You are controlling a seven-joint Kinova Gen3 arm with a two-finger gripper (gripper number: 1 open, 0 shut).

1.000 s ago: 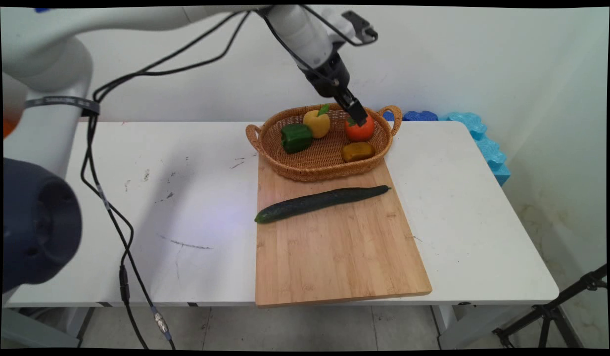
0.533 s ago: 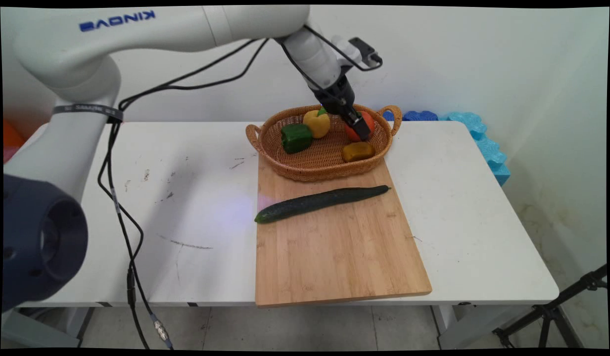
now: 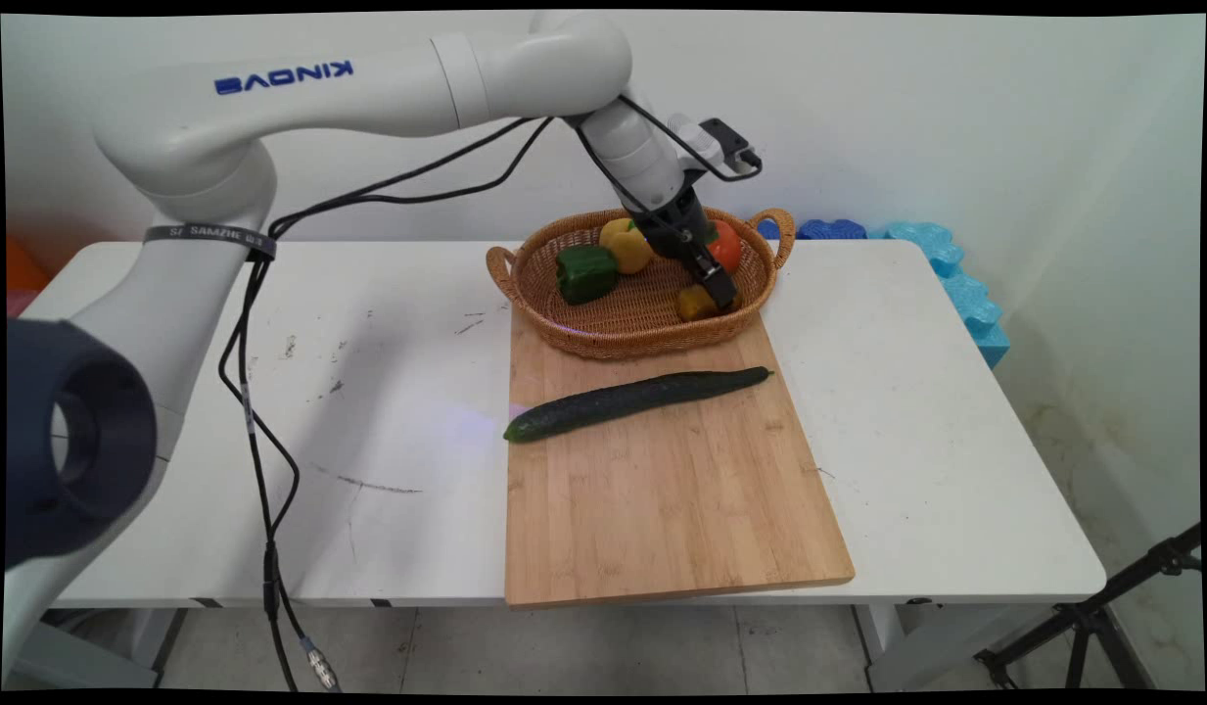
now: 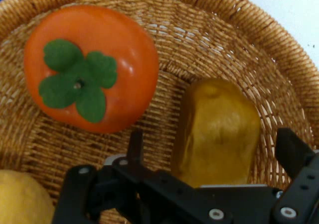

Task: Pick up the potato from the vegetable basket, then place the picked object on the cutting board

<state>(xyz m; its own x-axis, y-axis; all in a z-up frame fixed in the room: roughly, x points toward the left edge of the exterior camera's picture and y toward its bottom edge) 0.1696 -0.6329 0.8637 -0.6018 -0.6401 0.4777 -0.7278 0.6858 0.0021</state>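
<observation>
White counter (image 3: 906, 411) carries a wicker basket (image 4: 279, 40); inside it the gripper (image 4: 212, 154) has its fingers (image 4: 134, 147) spread apart either side of a brownish-yellow vegetable (image 4: 217, 129), whose long axis runs away between them, a persimmon (image 4: 92, 67) just beside.

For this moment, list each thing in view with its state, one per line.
gripper: open, fingers either side of the brown-yellow fruit
brown-yellow fruit: lying in the basket, not gripped
persimmon: in the basket, leafy top facing the hand camera
yellow fruit: in the basket
green pepper: in the basket
basket: on the cutting board's far end
cucumber: lying whole on the cutting board
</observation>
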